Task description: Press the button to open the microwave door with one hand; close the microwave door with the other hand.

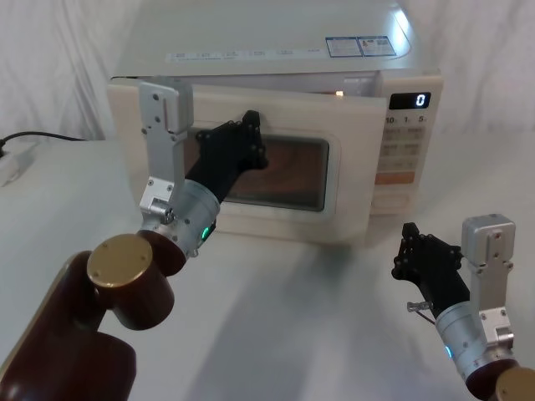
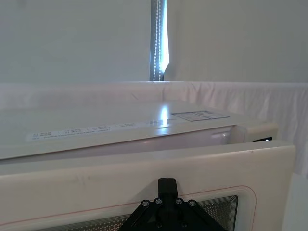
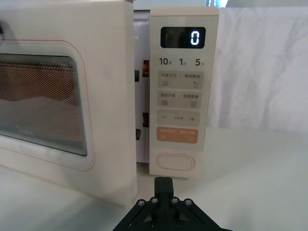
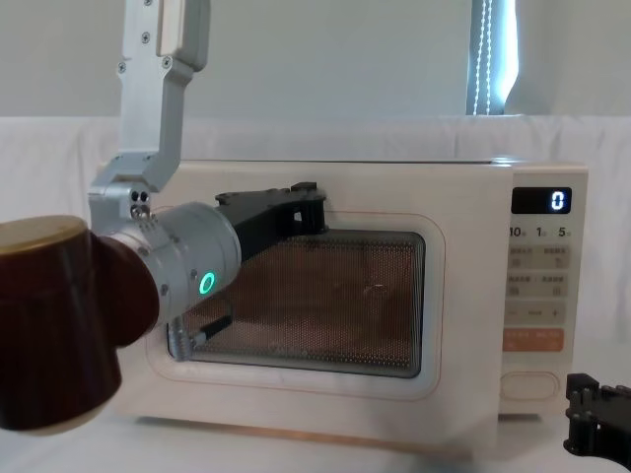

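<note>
The cream microwave stands at the back of the table, its display showing 0. The microwave door is slightly ajar, its latch edge standing out from the body; a gap beside the control panel shows in the right wrist view. My left gripper is shut, its tip against the door just above the dark window. My right gripper is shut and hangs low in front of the panel, apart from the button. The button sits under the orange key.
A white cloth covers the table, with free room in front of the microwave. A black cable and a white socket strip lie at the far left. White curtains hang behind.
</note>
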You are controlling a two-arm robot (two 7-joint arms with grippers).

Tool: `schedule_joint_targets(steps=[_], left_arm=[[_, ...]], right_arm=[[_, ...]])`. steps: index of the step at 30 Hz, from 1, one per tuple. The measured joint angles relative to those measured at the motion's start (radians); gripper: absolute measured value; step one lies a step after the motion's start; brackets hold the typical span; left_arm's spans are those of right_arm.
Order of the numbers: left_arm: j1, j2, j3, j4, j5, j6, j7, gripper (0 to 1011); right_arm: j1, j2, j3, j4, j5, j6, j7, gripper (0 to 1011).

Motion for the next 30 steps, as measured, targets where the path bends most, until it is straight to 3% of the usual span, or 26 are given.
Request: schedule_joint_targets(steps=[30], left_arm=[[-0.092,-0.042,-0.001,0.118,0.017,-0.012,0.008,0]], right_arm=[[0.000,0.000,0.000,0.000,0.000,0.000,0.000,0]])
